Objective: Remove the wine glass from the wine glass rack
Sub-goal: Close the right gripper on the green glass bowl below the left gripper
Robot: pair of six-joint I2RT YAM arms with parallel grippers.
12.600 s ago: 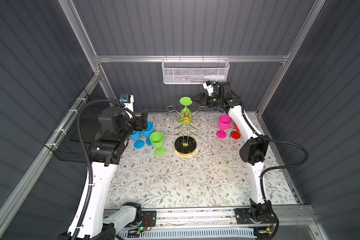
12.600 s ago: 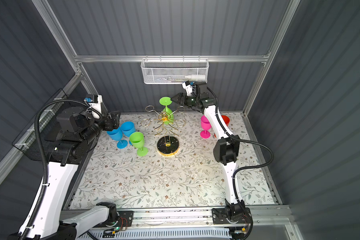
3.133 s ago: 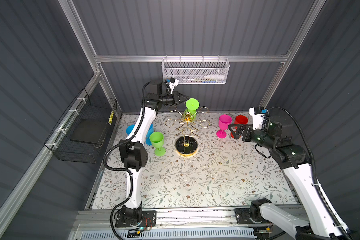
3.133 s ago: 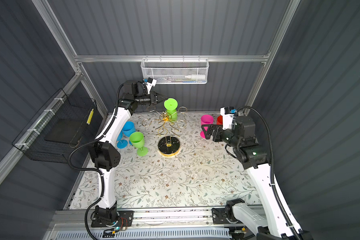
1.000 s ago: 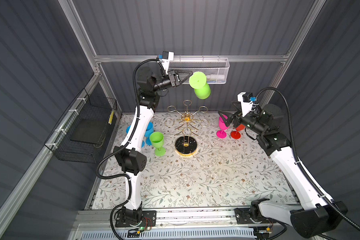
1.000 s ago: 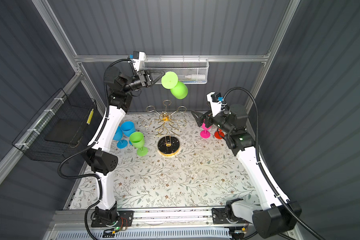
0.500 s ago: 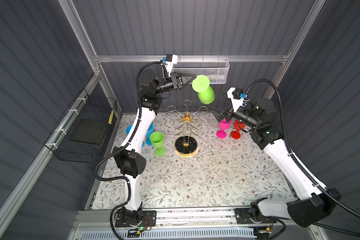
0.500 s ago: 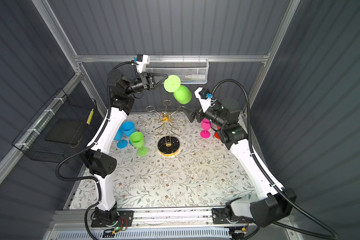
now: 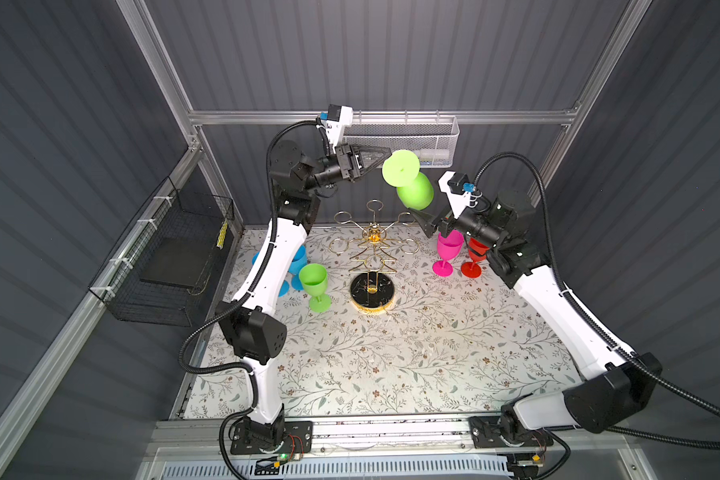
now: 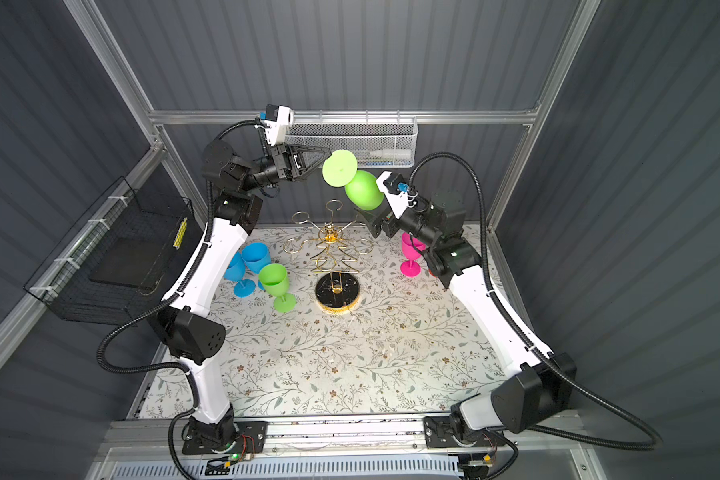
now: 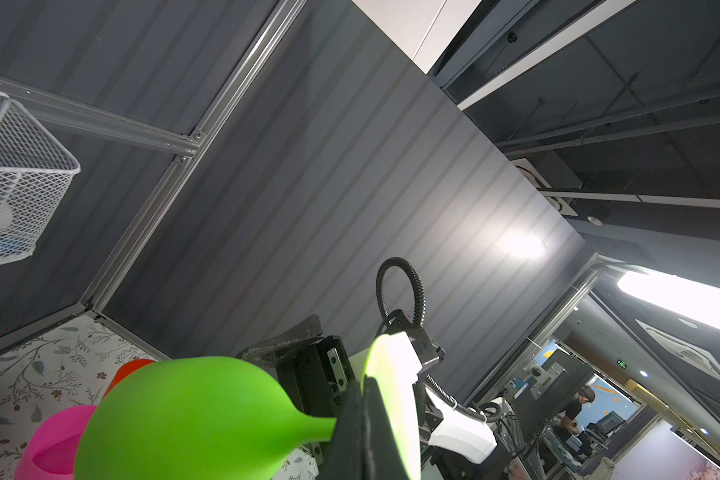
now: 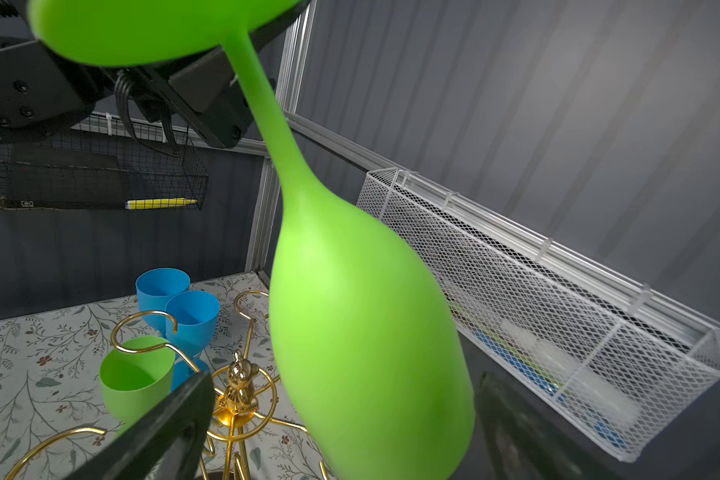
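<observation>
Above the wine glass rack (image 9: 373, 239), the left gripper (image 9: 382, 161) is clenching the flat round foot of the green wine glass (image 9: 414, 192). The glass is hanging clear of the rack's gold wire rings, its bowl tilting downward. Just beside the rack's upper rings, the right gripper (image 12: 346, 386) is standing wide open, its black jaws flanking the smooth matte bowl; whether they touch it cannot be told. Behind the rack, the white mesh basket (image 9: 400, 135) is sitting apart from the raised glass.
</observation>
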